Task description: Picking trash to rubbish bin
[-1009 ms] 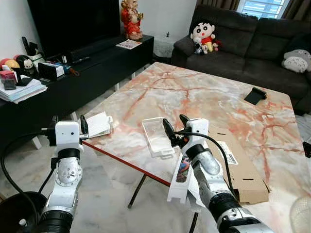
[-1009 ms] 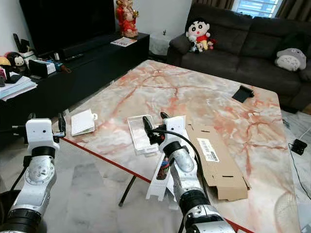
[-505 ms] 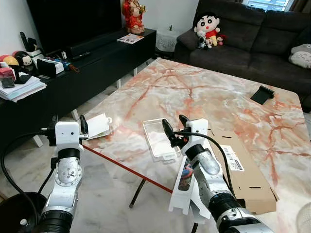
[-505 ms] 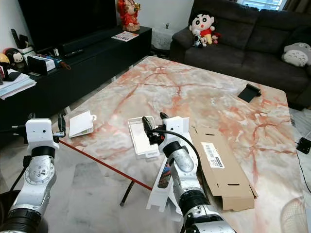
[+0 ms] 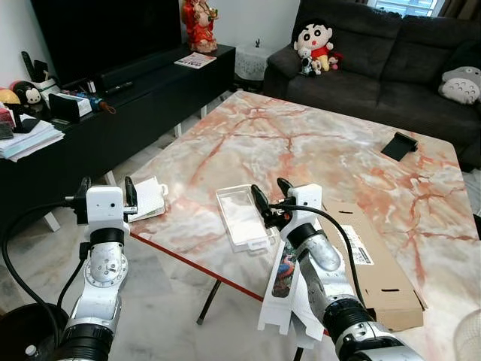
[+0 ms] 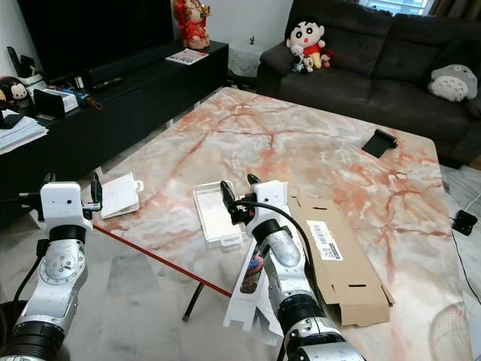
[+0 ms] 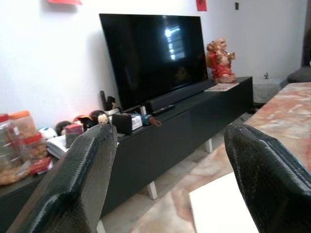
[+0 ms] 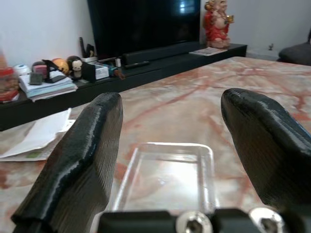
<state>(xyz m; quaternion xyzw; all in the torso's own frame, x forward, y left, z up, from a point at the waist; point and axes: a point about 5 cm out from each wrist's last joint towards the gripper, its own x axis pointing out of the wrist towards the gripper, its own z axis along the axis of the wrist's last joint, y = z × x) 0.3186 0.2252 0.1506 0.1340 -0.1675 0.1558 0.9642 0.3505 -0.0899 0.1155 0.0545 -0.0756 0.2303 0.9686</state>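
A clear plastic tray (image 5: 242, 216) lies on the marble table (image 5: 301, 143) near its front edge. My right gripper (image 5: 269, 188) hovers open well above the table, and in the right wrist view the tray (image 8: 167, 177) lies between and beyond the black fingers (image 8: 82, 160). A white paper packet (image 5: 148, 199) rests on the table's left corner. My left gripper (image 5: 107, 185) is open and empty beside that corner, off the table, with the packet's edge (image 7: 223, 208) seen past it. White printed packaging (image 5: 282, 289) hangs off the table edge under my right arm.
A flattened cardboard box (image 5: 372, 259) lies on the table to the right of my right arm. A black object (image 5: 398, 145) sits near the far right edge. A black bin (image 5: 22, 335) stands on the floor at lower left. A TV console (image 5: 113, 98) runs along the left, with a sofa (image 5: 376, 68) behind.
The whole picture has shifted slightly, so the camera moved. Both arms keep the same pose and both grippers stay open.
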